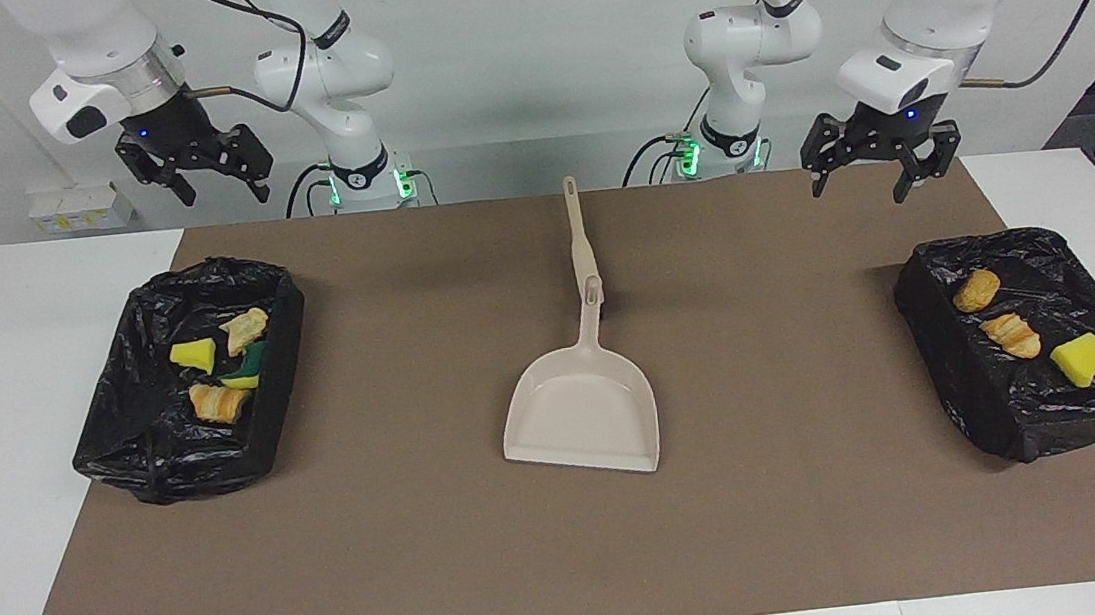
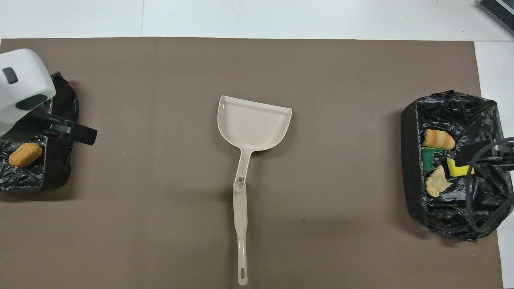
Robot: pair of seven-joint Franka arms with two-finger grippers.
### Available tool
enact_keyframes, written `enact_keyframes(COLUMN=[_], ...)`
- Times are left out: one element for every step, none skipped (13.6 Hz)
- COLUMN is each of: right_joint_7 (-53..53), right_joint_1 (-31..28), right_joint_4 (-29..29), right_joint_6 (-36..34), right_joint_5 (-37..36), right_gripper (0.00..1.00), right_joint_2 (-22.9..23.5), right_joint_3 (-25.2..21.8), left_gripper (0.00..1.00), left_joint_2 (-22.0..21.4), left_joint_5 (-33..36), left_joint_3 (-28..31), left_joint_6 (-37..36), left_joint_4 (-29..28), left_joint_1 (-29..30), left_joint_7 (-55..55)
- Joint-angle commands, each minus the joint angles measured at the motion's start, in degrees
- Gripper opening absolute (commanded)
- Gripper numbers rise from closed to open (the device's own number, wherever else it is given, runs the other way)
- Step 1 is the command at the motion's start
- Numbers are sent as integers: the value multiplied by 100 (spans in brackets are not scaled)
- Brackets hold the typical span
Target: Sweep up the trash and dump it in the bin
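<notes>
Facing view: trash (image 1: 216, 364) already inside the black-lined bin (image 1: 150, 456) at the right arm's end, more trash (image 1: 1012, 333) inside the other bin (image 1: 1031, 422) at the left arm's end. Dustpan (image 1: 582, 410) mid-table between the bins, long axis toward the robots, handle end nearer to them. Left gripper (image 1: 880, 163) and right gripper (image 1: 198, 170) raised, fingers spread, holding nothing, the left one nearer to the handle.
</notes>
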Motion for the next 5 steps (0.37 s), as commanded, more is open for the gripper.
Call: enact_keyframes(right_joint_7=[-64,-64,-64,-64,-64], right_joint_1=[-63,-63,-63,-63,-63], right_joint_4=[-102,-102,-102,-102,-102], right_joint_6=[19,19,19,19,19], right_joint_5=[90,90,90,90,90], right_gripper=[100,100,100,100,100], right_joint_2=[-93,-93,-93,-93,-93], right_joint_3=[29,29,29,29,29], left_gripper=[100,100,100,100,100], left_joint_2=[-268,-268,-268,-250,-242], left_joint_5=[-78,-78,-78,-78,-78], left_joint_3=[101,101,101,93,92], left_joint_6=[-132,-142,-107,-90,-81], left_joint_4=[-333,-316,-315,-307,-281], left_joint_1=[-34,-25,-17,1,10], left_joint_7=[38,65,74,74,74])
